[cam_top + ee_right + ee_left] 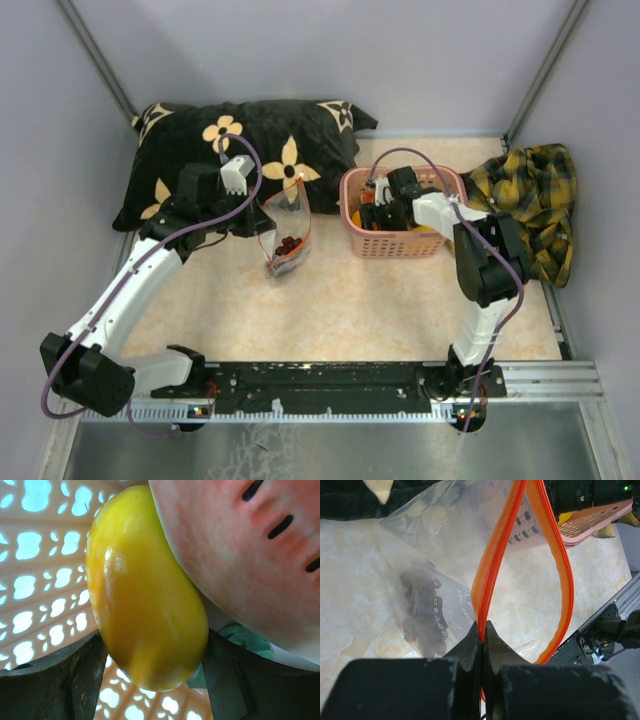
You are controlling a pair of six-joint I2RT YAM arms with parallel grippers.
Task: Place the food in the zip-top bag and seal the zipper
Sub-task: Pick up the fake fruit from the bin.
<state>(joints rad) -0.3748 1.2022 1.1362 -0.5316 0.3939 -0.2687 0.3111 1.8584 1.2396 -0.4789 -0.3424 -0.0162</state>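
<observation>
The clear zip-top bag [285, 235] hangs in front of the pillow, its mouth spread open. My left gripper [263, 220] is shut on one side of the red-orange zipper [492, 575], pinched between the fingertips in the left wrist view [483, 627]. A dark purple grape bunch [422, 612] lies inside the bag beside the white label [454, 607]. My right gripper [375, 205] is down in the pink basket [400, 245]. Its fingers [75, 675] are closing on a yellow fruit [145, 595] from both sides. The red watermelon slice [240, 555] leans against that fruit. A green piece [245, 640] shows under it.
A black flowered pillow [250, 140] lies at the back left, just behind the bag. A yellow plaid cloth [530, 195] lies to the right of the basket. The basket's rim [590, 525] is close to the bag's open mouth. Grey walls enclose the table.
</observation>
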